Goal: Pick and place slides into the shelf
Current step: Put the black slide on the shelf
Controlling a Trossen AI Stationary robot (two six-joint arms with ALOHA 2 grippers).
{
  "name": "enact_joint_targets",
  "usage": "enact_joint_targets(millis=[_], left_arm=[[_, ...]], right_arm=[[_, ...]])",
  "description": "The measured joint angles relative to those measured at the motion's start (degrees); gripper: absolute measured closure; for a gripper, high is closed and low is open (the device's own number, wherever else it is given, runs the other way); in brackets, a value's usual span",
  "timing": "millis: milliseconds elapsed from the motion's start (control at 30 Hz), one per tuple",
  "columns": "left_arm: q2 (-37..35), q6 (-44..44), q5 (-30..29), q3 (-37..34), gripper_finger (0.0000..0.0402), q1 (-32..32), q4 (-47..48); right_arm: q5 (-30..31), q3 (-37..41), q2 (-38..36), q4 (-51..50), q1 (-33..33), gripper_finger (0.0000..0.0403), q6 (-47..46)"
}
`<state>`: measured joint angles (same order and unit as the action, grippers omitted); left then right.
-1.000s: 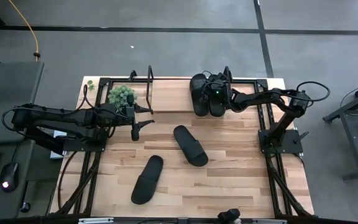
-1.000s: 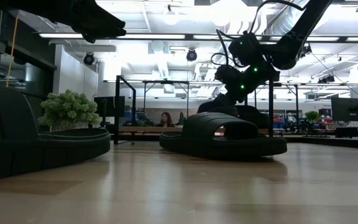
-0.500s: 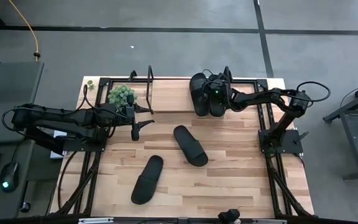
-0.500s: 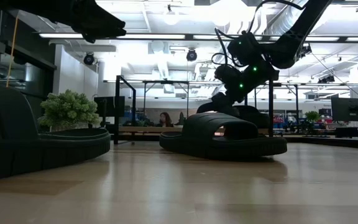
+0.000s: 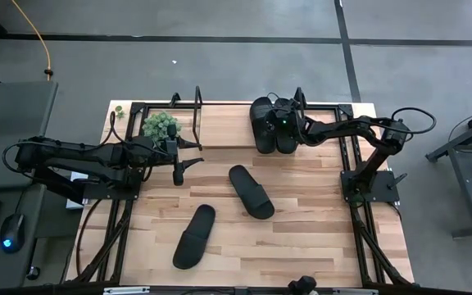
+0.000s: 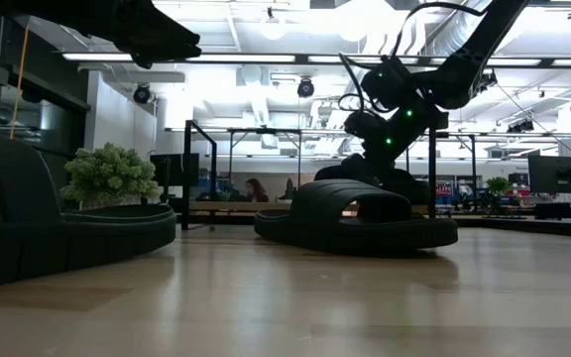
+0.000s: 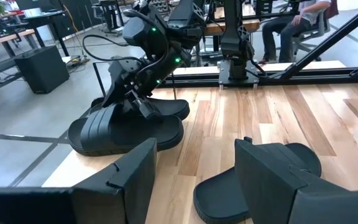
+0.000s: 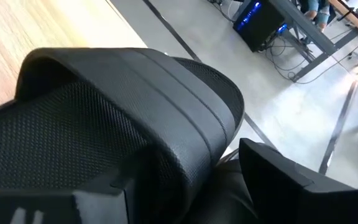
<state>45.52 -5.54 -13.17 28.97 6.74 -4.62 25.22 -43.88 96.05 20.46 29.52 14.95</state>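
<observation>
High view: right tool (image 5: 280,123) sits over the two slides on the shelf (image 5: 228,129), fingers spread, gripping nothing I can confirm. Two loose slides lie on the worktop (image 5: 318,229). The mid slide (image 5: 251,191) lies just ahead of the left tool (image 5: 179,174), which is spread and empty, and nearer than the right; long axis diagonal. The near slide (image 5: 193,236) lies farther off. All black, oval soles, wide straps.

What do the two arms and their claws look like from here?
Both arms are dark, slim, jointed links with black cables looping along them. The left claw has two flat, blocky black fingers. The right claw is the same matte black, and green indicator lights glow on its wrist. Each arm rises from a black frame at the table's side.
</observation>
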Motion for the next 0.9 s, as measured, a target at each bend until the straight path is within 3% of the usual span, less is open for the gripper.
enact_joint_targets(millis=[367, 633, 900], left_arm=[[0.0, 0.0, 0.0, 0.0, 0.0202, 0.0, 0.0], [0.0, 0.0, 0.0, 0.0, 0.0202, 0.0, 0.0], [0.0, 0.0, 0.0, 0.0, 0.0202, 0.0, 0.0]], right_arm=[[-1.5, -0.2, 0.0, -0.4, -0.8, 0.0194, -1.9], [-2.2, -6.1, 0.0, -10.2, -3.8, 0.0194, -3.9], [2.7, -7.9, 0.0, -13.2, -5.6, 0.0194, -4.4]])
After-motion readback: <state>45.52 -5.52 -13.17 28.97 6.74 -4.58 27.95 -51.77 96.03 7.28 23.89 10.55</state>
